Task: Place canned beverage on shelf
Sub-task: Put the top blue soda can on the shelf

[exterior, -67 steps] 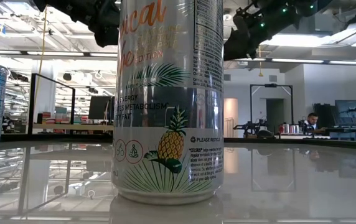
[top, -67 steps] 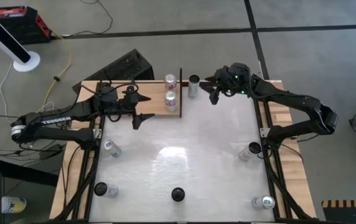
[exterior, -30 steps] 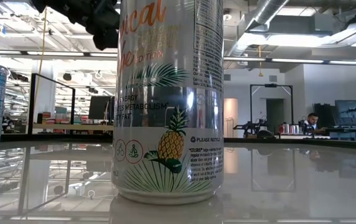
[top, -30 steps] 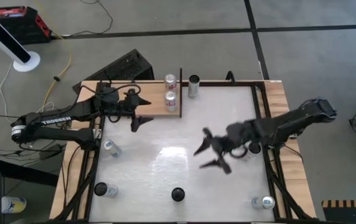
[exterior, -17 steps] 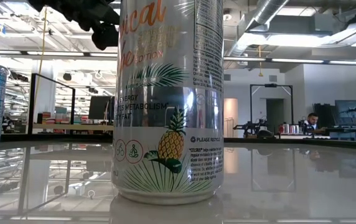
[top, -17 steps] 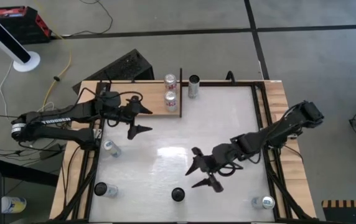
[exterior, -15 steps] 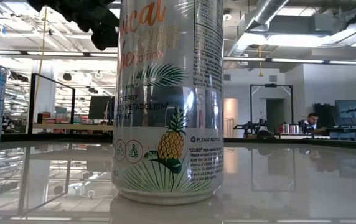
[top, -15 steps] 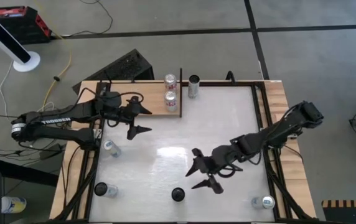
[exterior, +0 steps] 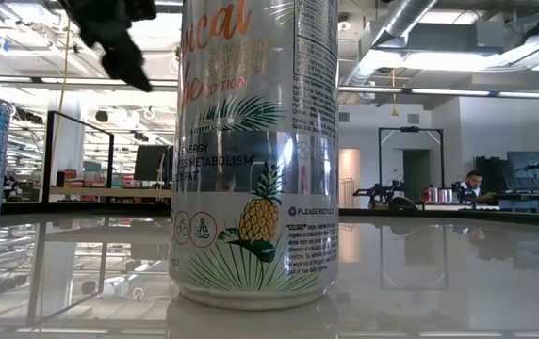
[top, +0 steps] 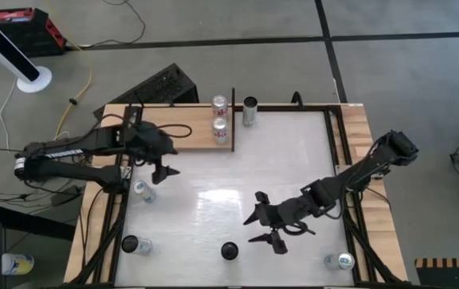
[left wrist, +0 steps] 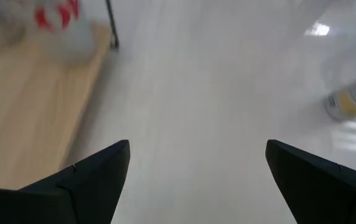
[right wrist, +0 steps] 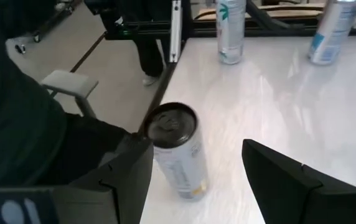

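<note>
right end effector (top: 267, 227) open, high over worktop (top: 237, 172), near dark-topped can (top: 229, 250) at front edge | left end effector (top: 163, 166) open, beside shelf (top: 193, 134) | shelf holds two cans (top: 220, 128)

Grey floor (top: 213, 24) with dark seams surrounds the table; beyond it, an open office with ceiling ducts (exterior: 392, 28).

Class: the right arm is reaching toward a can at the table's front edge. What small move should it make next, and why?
Probably ease the right tool down and forward around the can. Its fingers are open and the upright can stands just ahead of them, not yet between them.
</note>
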### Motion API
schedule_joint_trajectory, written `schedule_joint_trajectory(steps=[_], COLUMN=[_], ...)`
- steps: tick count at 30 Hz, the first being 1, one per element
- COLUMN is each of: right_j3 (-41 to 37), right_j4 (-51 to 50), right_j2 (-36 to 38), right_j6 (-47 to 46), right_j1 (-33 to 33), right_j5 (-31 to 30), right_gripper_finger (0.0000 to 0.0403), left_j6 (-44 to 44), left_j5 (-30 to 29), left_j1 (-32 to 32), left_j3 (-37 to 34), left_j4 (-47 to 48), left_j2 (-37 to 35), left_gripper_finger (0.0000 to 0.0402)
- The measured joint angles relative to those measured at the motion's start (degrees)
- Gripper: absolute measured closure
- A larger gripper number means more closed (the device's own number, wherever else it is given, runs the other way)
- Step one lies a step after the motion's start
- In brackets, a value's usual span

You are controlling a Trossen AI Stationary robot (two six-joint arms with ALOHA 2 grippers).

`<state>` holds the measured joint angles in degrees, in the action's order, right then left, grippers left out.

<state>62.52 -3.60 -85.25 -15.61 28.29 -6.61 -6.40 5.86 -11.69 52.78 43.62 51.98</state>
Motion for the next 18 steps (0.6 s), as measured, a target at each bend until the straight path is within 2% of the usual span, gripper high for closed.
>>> schedule_joint_trajectory(steps=[5,9,12,18], right_j3=[0.00,0.00,0.00,0.00], right_j4=[-1.15,-1.33,-1.80,-3.09], right_j2=[-0.02,-0.02,-0.02,-0.02], right_j6=[2.59,5.52,7.58,10.90], right_j1=[-1.99,-3.12,-3.55,-3.71], right_j5=[0.26,0.48,0.57,0.72], right_gripper_finger=[0.0133,0.0133,0.0133,0.0133], left_j6=[-7.90,-15.26,-19.58,-22.74], left_j5=[-1.27,-2.14,-2.15,-4.89], left_j1=[4.68,8.00,10.49,15.86], left_j3=[5.90,7.61,7.60,6.08], left_j4=[15.59,24.27,27.51,31.56], left_j2=[0.06,0.16,0.45,1.26], left_gripper_finger=[0.0042,0.0042,0.0042,0.0042])
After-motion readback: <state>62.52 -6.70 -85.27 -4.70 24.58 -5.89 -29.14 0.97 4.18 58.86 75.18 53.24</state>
